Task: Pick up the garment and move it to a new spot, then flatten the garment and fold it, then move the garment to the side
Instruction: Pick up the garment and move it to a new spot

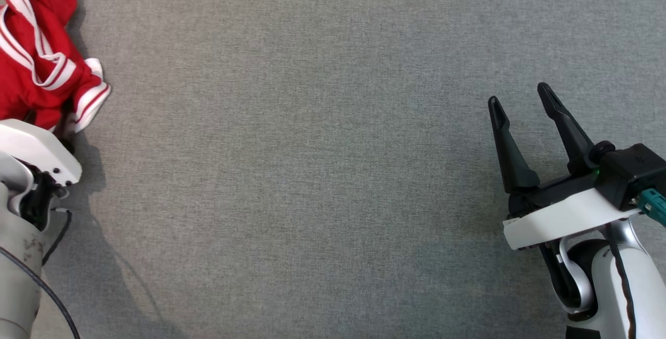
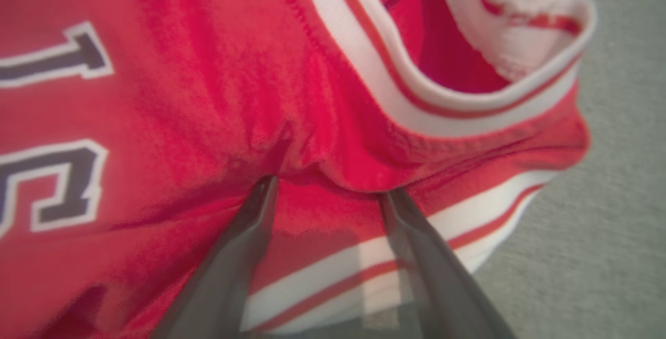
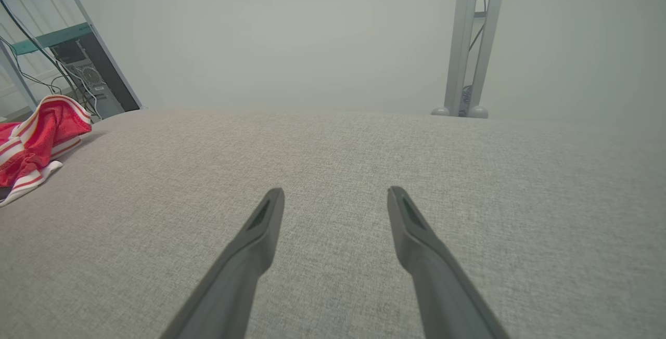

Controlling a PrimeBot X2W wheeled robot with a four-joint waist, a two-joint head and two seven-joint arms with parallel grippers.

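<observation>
In the head view the garment (image 1: 44,53), a red jersey with white-and-red striped trim, lies crumpled at the far left edge of the grey cloth-covered surface (image 1: 333,172). The left arm's pale wrist (image 1: 39,154) sits just at its near side, its fingers hidden beneath. The right gripper (image 1: 519,94) hovers over bare surface near the right edge, well apart from the garment, with its two dark fingers spread wide and nothing between them. In the left wrist view the left gripper (image 2: 329,187) is also spread wide. Both fingertips press into a soft fold of red cloth that bulges between them, just below the striped armhole band (image 2: 416,105) and to the right of the dark printed numerals (image 2: 52,188). The jaws have not closed, so nothing is gripped yet. In the right wrist view the right gripper's fingers point across the empty middle of the surface. The garment shows as a small red heap at the far left corner, in front of a shelf with a computer case (image 3: 88,79), while a metal post (image 3: 471,42) stands beyond the far edge. By my reading the first step is in hand: picking the garment up to carry it to a new spot. The next move likely calls for the left jaws to close firmly on that fold, catching enough layers that the slippery cloth does not slide free on the lift.
</observation>
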